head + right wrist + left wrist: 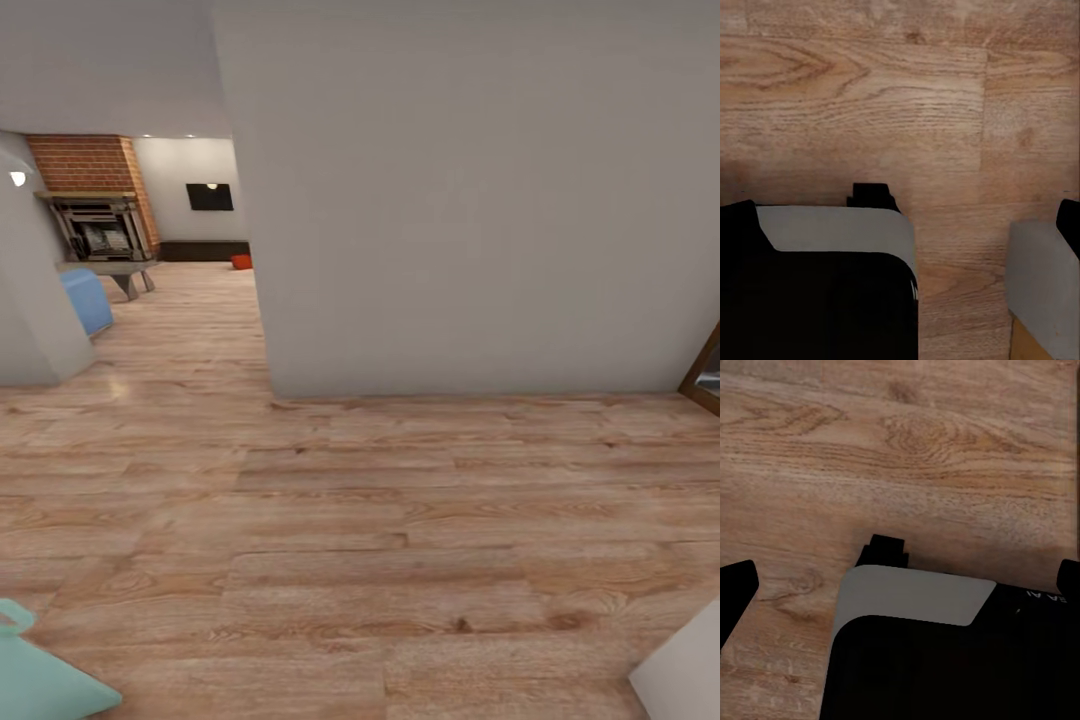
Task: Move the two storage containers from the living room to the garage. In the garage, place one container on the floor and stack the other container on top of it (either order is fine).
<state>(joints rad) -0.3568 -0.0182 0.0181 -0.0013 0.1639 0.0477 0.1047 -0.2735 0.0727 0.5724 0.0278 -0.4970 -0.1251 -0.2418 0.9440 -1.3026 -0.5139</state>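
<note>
Light wood plank floor [400, 560], grained and knotty, lies nearest, meeting a plain grey wall [470, 200]. Far left, the living room's red brick fireplace [95, 205], black wall TV [210, 197] and one small orange-red storage container [241, 261] show. Both grippers' jaw states cannot be told; no legible writing.

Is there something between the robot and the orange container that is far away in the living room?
Yes. A grey wall stands directly ahead. The orange container shows past its left edge, near the brick fireplace. The wood floor leading there looks open.
</note>
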